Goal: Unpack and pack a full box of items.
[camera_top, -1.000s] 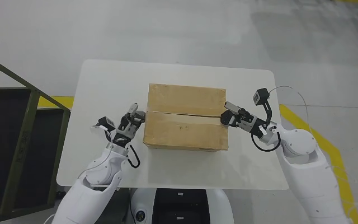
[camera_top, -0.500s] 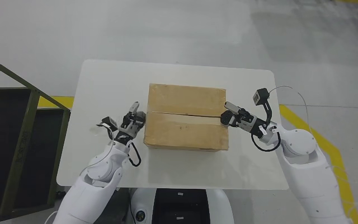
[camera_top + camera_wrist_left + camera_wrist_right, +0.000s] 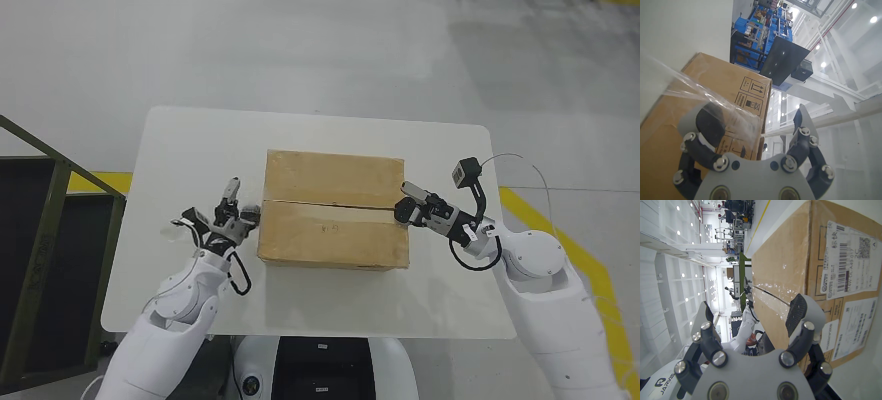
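The white table (image 3: pixel 180 150) runs well past both grippers, its edges far off on every side. The left gripper (image 3: pixel 238 203) stands wide open just beside one short end of the closed cardboard box (image 3: pixel 333 215), with a strip of clear tape (image 3: pixel 696 91) clinging across one finger and the other finger in free air. The right gripper (image 3: pixel 403 200) is at the opposite end, also spread wide and holding nothing, with one finger over the box's end by the top seam (image 3: pixel 770 294).

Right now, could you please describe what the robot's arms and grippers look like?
The left arm and right arm are smooth white shells with black wrist cables. The left gripper and right gripper have grey screwed plates, black links and black-padded fingers.
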Available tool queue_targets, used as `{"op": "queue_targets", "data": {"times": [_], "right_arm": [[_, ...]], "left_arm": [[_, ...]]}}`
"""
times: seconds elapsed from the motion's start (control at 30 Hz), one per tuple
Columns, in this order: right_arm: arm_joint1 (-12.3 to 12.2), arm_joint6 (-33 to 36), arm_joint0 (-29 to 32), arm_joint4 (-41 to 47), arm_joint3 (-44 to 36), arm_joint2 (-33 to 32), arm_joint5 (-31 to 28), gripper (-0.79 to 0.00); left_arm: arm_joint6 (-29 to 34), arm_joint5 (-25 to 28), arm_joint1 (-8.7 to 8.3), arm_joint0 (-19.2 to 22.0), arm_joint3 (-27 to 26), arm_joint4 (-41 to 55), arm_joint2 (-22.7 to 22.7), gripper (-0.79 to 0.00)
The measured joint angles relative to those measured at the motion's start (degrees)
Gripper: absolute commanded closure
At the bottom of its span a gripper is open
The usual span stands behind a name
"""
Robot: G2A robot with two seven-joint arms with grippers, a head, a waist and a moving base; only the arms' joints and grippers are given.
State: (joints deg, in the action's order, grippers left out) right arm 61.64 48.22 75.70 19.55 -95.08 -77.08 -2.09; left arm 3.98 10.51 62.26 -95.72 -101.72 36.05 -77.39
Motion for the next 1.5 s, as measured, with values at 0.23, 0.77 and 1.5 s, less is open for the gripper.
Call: {"op": "queue_targets", "data": {"times": [0.23,0.77,1.5], "right_arm": [[0.0,0.0,0.0,0.0,0.0,0.0,0.0,-0.785],[0.0,0.0,0.0,0.0,0.0,0.0,0.0,-0.785],[0.0,0.0,0.0,0.0,0.0,0.0,0.0,-0.785]], "left_arm": [[-0.29,-1.75,0.53,1.38,1.06,1.36,-0.16,-0.576],[-1.83,-1.17,1.65,2.81,2.26,5.43,-3.17,-0.391],[-2.82,6.77,3.0,-1.58,0.58,8.22,-8.78,-0.259]]}}
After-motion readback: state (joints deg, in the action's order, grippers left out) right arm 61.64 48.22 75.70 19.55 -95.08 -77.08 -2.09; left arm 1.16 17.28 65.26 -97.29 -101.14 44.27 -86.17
